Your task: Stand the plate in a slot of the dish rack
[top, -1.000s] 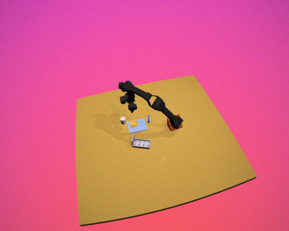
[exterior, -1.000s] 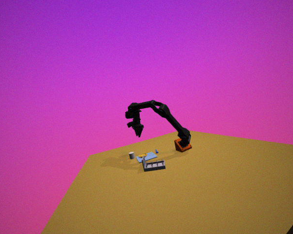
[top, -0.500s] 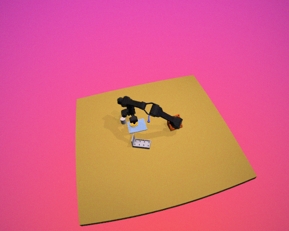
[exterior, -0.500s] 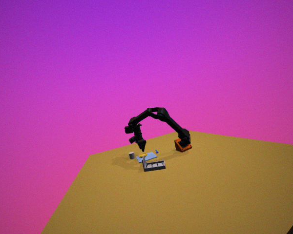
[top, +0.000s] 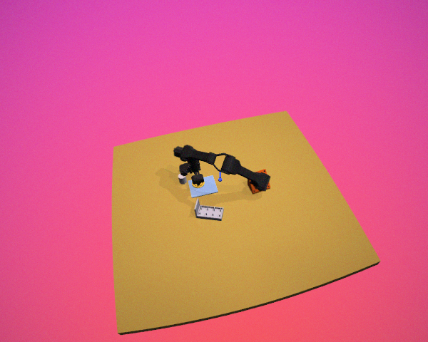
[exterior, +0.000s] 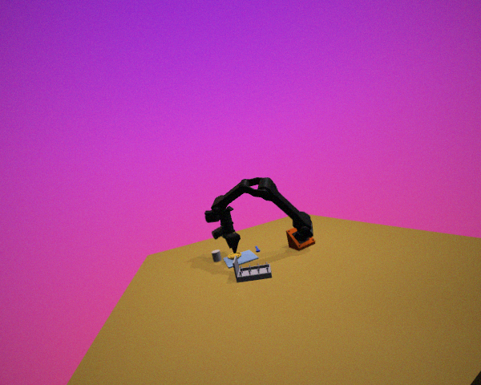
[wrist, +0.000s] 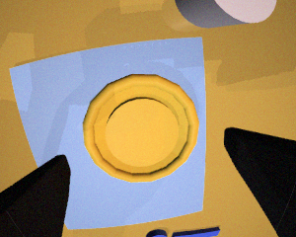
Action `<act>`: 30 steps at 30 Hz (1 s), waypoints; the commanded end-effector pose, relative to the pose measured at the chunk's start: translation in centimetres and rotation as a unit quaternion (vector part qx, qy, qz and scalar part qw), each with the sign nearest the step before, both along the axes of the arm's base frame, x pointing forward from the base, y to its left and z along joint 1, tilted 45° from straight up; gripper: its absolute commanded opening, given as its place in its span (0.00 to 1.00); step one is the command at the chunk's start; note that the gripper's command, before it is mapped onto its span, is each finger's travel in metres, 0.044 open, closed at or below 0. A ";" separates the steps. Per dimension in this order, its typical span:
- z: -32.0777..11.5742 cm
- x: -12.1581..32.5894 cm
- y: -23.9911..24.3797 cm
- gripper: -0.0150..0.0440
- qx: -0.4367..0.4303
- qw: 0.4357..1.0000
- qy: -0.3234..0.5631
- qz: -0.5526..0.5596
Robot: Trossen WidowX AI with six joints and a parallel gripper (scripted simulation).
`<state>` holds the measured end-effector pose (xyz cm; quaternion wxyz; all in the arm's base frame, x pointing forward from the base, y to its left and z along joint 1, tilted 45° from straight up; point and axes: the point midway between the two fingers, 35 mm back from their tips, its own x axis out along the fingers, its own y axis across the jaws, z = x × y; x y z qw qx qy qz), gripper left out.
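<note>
The yellow round plate (top: 195,185) (exterior: 230,256) (wrist: 142,132) lies flat, face up, on a light blue mat (top: 212,187) (exterior: 249,257) (wrist: 187,197). My gripper (top: 198,184) (exterior: 235,252) (wrist: 146,143) is open and empty, pointing down low over the plate. In the wrist view its fingers stand wide, one on each side of the plate, nearer the bottom of the picture. The top view shows the gripper covering part of the plate. The grey dish rack (top: 210,217) (exterior: 255,278) stands in front of the mat, with short rails inside and a tall panel at its left end. Its slots look empty.
A grey cup with a pale top (top: 182,179) (exterior: 216,256) (wrist: 247,7) stands close to the mat, left of it in the top and exterior views. A small blue utensil (top: 220,177) (exterior: 257,249) (wrist: 197,233) lies beside the mat. The arm's orange base (top: 252,187) (exterior: 293,240) is at the right.
</note>
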<state>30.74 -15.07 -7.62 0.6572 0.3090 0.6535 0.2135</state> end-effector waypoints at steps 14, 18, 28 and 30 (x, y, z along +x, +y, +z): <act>-2.0 0.0 1.9 0.93 0.003 1.000 0.002 -0.004; -2.4 -0.1 2.4 0.93 0.003 1.000 0.002 -0.004; -2.8 -0.1 2.8 0.93 0.003 1.000 0.002 -0.004; -2.8 -0.1 2.8 0.93 0.003 1.000 0.002 -0.004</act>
